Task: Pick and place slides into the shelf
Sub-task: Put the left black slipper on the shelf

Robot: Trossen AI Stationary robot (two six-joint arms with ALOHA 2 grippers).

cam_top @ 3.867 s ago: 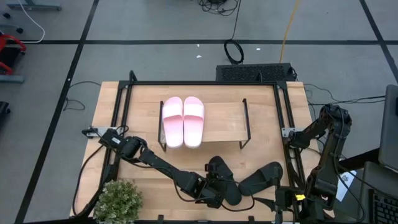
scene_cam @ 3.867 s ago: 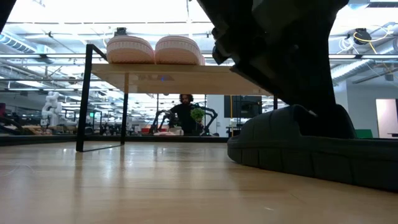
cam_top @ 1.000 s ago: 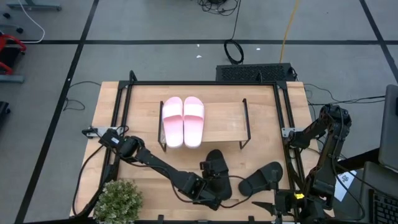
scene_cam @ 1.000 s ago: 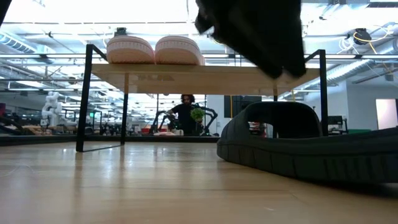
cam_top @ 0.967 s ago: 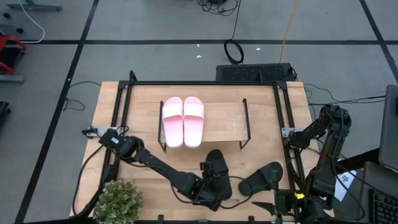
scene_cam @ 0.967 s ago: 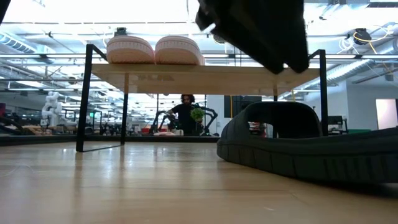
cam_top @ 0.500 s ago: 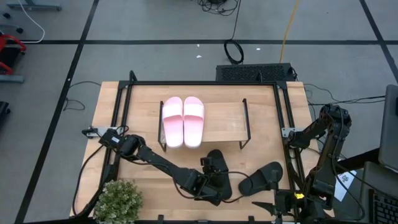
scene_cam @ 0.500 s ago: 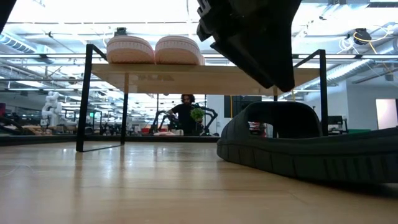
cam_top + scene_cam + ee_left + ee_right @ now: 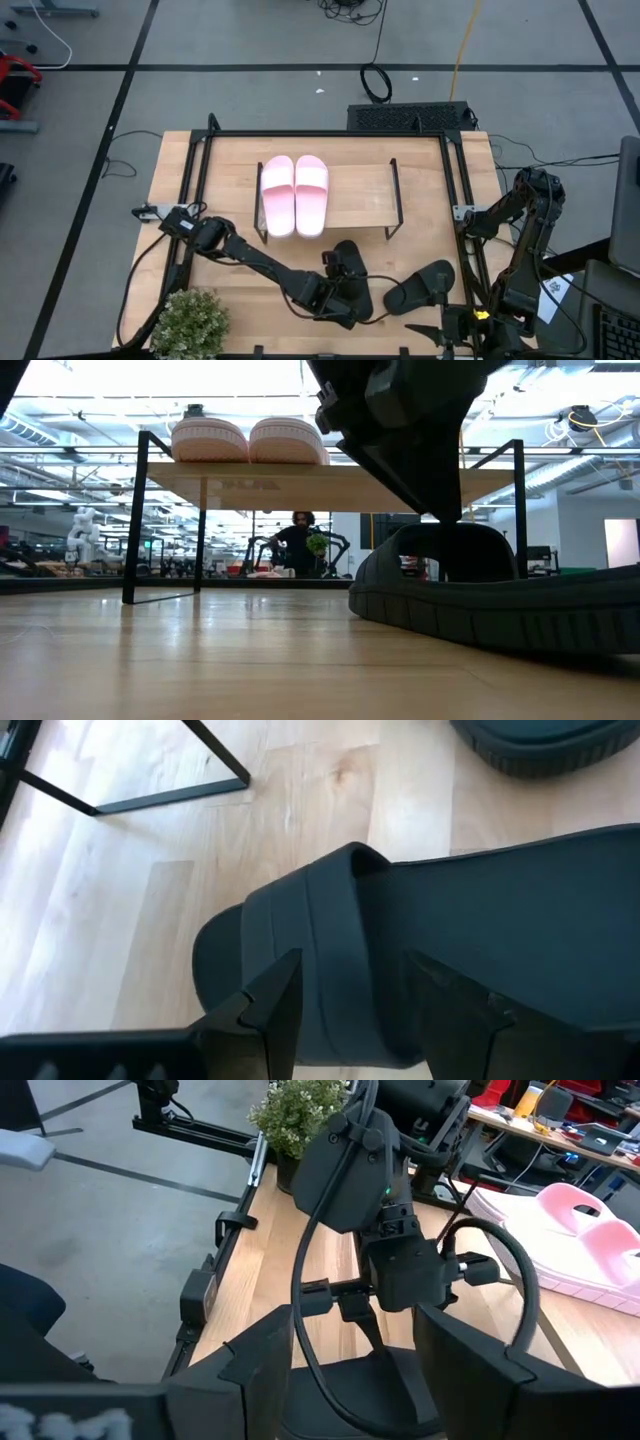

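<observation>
Two light pink slides [image 9: 293,195] lie side by side on the left part of the shelf's board [image 9: 360,195]. My left gripper [image 9: 338,290] is in front of the shelf, part open over one black slide [image 9: 350,265], which fills its wrist view [image 9: 500,930]. The other black slide [image 9: 420,288] lies sole-down on the table to its right; it also shows in the low view [image 9: 480,600]. My right gripper [image 9: 355,1360] is open and empty at the table's near edge, behind that slide. My left gripper is open at the black slide's wide strap [image 9: 335,970], not yet holding it. One finger [image 9: 275,1005] stands at the strap's toe-side edge and the other [image 9: 450,1005] at its heel side, so the fingers lie along the slide. In the low view the slide rests on the table.
A potted plant [image 9: 190,320] stands at the table's near left corner. A black frame [image 9: 330,133] runs round the tabletop. The shelf's right half [image 9: 365,185] is bare board. The shelf's thin black legs [image 9: 215,755] stand just beyond the slide under my left gripper.
My left gripper has shifted a little toward the table's left and far side. In the low view it has risen a little over the slide on the table.
</observation>
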